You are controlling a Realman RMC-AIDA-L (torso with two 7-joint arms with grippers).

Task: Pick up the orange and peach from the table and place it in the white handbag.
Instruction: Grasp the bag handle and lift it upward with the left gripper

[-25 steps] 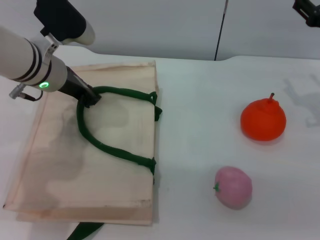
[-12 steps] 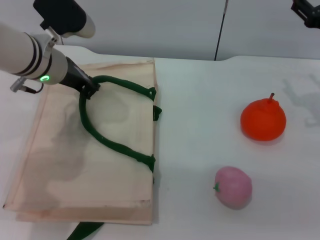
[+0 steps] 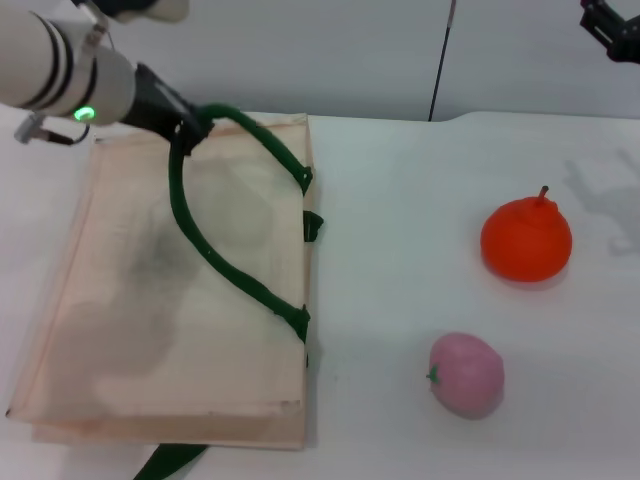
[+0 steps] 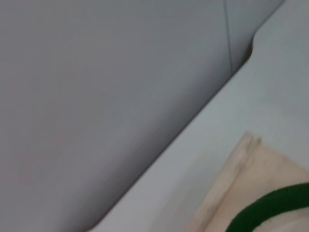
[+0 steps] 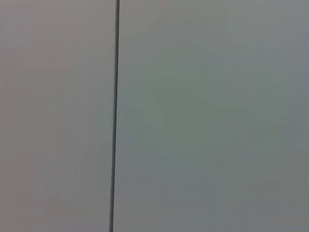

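Note:
The white handbag [image 3: 130,330] lies flat on the left of the table, its mouth toward the fruits. My left gripper [image 3: 190,128] is shut on the upper dark green strap handle [image 3: 215,258] near the bag's far edge and holds it lifted off the fabric. The left wrist view catches a corner of the white handbag [image 4: 251,188] and a piece of the green strap handle [image 4: 270,208]. The orange [image 3: 526,240] sits on the table at the right. The pink peach [image 3: 466,375] lies nearer to me, below the orange. My right gripper [image 3: 610,25] hangs high at the far right, away from both fruits.
A second green strap [image 3: 175,458] pokes out under the bag at the near edge. A grey wall with a dark vertical seam [image 3: 440,60] stands behind the white table [image 3: 400,250]. The right wrist view holds only that wall and seam [image 5: 115,116].
My left gripper has risen and moved toward the bag's far edge, pulling the green handle up and stretching its loop. The fruits and the right arm have stayed put.

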